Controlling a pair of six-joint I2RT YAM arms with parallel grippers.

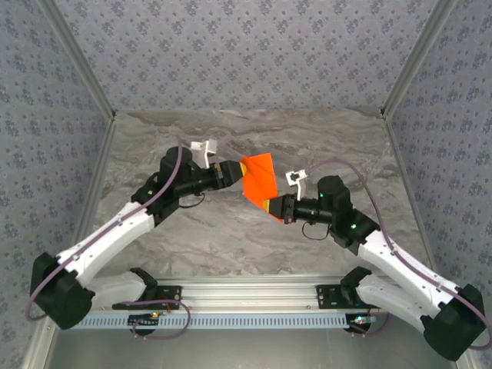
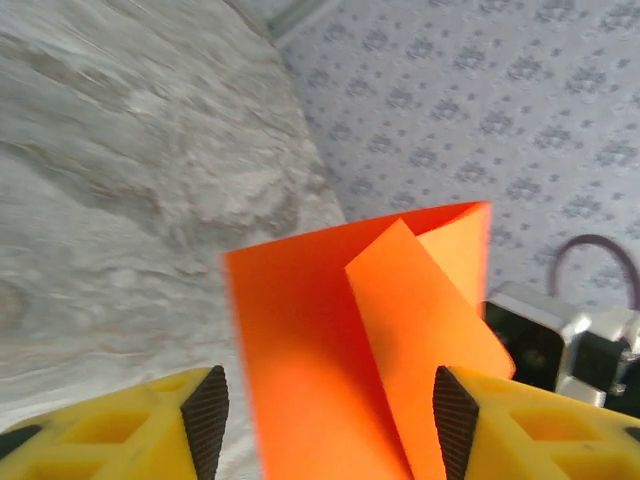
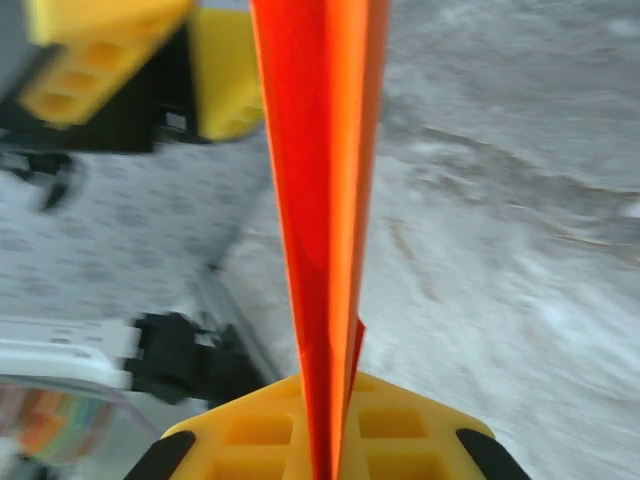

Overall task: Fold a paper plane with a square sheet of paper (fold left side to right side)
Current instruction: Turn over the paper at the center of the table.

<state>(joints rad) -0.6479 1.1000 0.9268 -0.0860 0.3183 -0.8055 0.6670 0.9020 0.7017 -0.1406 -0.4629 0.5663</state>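
here, one square sheet of paper (image 1: 259, 178), orange, hangs above the bench (image 1: 231, 131) between two arms; right jaws clenched on it, seen edge-on from the right wrist; left jaws parted either side, their view showing one folded flap (image 2: 425, 330)

The top external camera looks down from above and behind the arms (image 1: 115, 231) onto the marbled table (image 1: 231, 238). Each wrist camera looks along its yellow fingers (image 2: 130, 425), close on the orange paper sheet (image 1: 259, 181) all three share.
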